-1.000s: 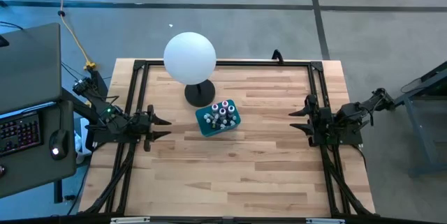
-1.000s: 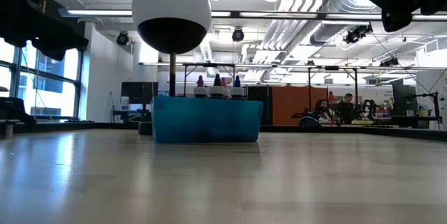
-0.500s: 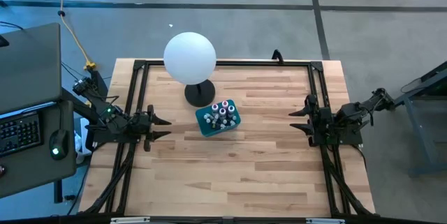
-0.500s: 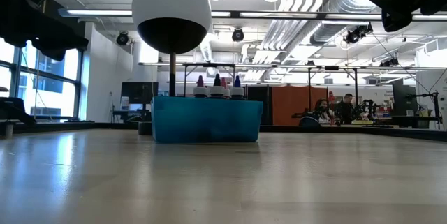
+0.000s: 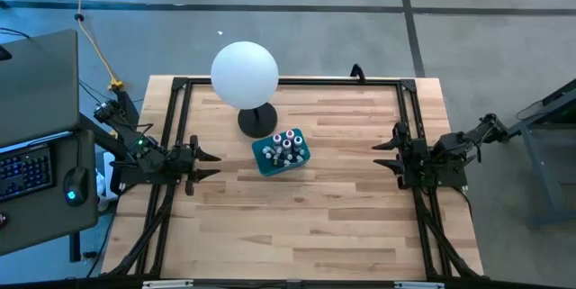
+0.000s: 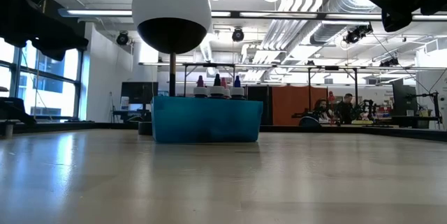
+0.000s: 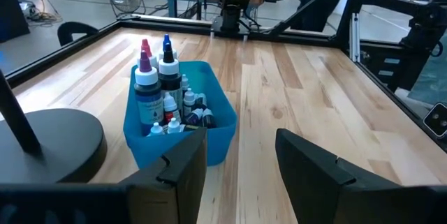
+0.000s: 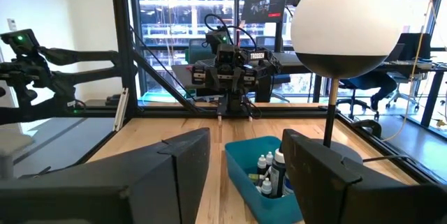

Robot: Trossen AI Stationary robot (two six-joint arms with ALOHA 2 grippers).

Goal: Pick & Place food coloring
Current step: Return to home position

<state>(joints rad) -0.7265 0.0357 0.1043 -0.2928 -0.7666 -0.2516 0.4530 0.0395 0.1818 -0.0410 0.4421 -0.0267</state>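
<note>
Food coloring in box; arms at opposite edges

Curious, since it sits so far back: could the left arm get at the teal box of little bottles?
Probably yes. The left gripper waits open at the table's edge, and only bare wood lies between it and the teal plastic box; the white ball lamp stands off that path.
</note>
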